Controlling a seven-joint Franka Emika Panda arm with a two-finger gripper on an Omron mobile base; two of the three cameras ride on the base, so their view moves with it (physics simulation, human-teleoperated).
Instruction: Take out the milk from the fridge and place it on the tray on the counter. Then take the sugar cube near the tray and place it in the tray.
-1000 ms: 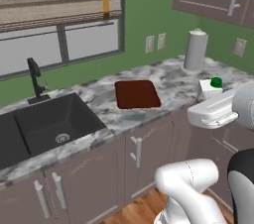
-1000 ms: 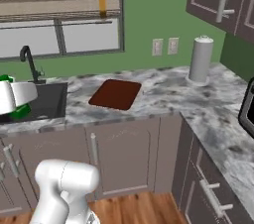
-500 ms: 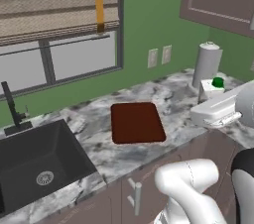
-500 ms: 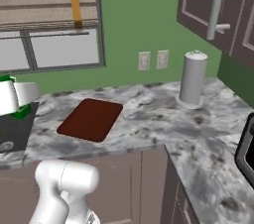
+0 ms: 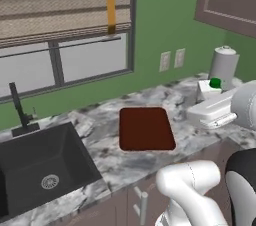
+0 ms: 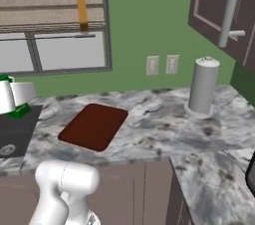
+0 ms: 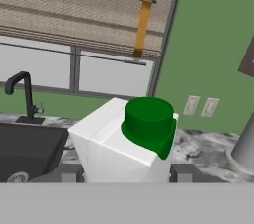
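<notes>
Milk, a small white carton with green cap (image 7: 129, 143), sits clamped in the two-finger gripper (image 7: 126, 174), off the marbled counter's (image 5: 105, 162) front edge; releasing early would miss the reddish-brown tray (image 5: 145, 128).

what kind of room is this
A rendered home kitchen, by the look of it: a black sink with a faucet under a window, a marbled counter over brown cabinets, and a paper towel roll by the wall outlets.
</notes>
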